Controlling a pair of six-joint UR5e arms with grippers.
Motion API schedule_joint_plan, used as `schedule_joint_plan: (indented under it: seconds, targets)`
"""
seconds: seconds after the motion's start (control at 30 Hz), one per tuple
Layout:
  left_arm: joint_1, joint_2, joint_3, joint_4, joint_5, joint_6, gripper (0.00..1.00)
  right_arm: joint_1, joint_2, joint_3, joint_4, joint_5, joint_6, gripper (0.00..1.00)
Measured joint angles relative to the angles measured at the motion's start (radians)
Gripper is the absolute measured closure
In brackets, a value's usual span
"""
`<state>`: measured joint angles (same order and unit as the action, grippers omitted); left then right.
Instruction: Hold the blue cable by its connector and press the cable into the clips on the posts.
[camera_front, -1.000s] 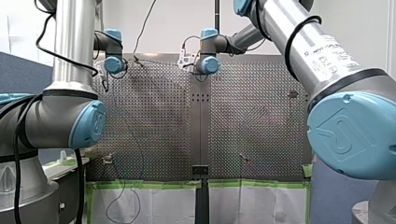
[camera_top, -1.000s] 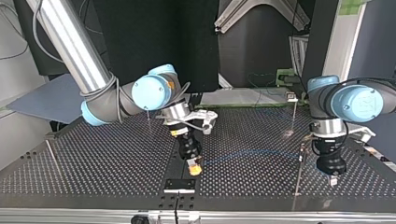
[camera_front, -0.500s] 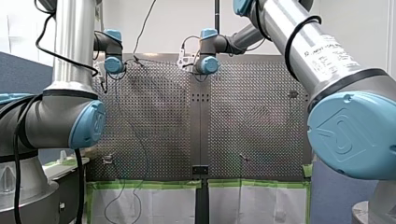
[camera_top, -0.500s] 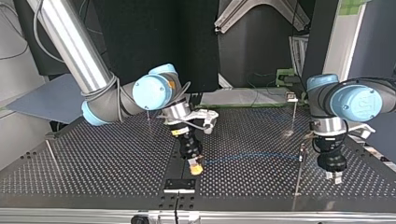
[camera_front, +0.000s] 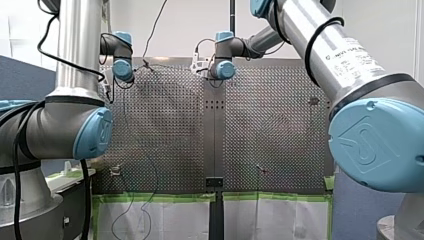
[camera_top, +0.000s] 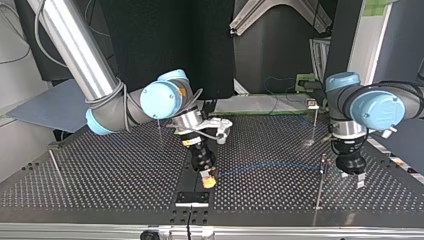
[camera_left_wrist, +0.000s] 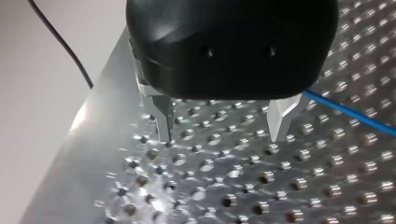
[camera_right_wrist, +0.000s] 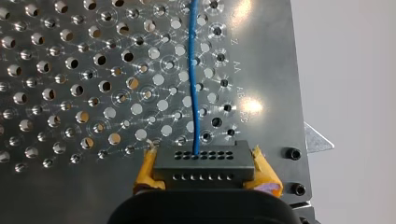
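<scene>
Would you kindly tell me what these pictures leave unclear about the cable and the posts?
- Right wrist view: past the connector in my right gripper, the far end of the blue cable is cut off by the edge.
- Top view: the tip of the near post is too small to show whether the cable is clipped in.
- Left wrist view: the cable vanishes behind the black body of my left gripper.
- Front view: the connector is too far off to see.
</scene>
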<state>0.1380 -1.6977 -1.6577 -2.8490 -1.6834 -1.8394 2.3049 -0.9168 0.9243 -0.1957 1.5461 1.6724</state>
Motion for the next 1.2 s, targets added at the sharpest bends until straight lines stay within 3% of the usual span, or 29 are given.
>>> schedule_joint_plan:
  seconds: [0.27,0.4,0.57,0.9,1.2]
  targets:
    - [-0.004,0.051,-0.055,-0.029,0.031,-0.036,0.0,-0.003,0.0,0.0,-0.001,-0.007,-0.003,1.0]
    - [-0.007,0.086,-0.09,-0.014,0.065,-0.07,0.0,-0.003,0.0,-0.002,-0.001,-0.01,-0.003,1.0]
    - [-0.01,0.13,-0.134,-0.041,0.108,-0.106,0.0,-0.004,0.0,-0.003,-0.001,-0.014,-0.003,1.0]
    - [-0.013,0.225,-0.222,-0.119,0.137,-0.107,0.0,-0.004,0.0,-0.003,0.0,-0.021,-0.003,1.0]
    - [-0.013,0.313,-0.231,-0.131,0.164,-0.102,0.0,-0.004,0.0,-0.003,0.001,-0.021,-0.003,1.0]
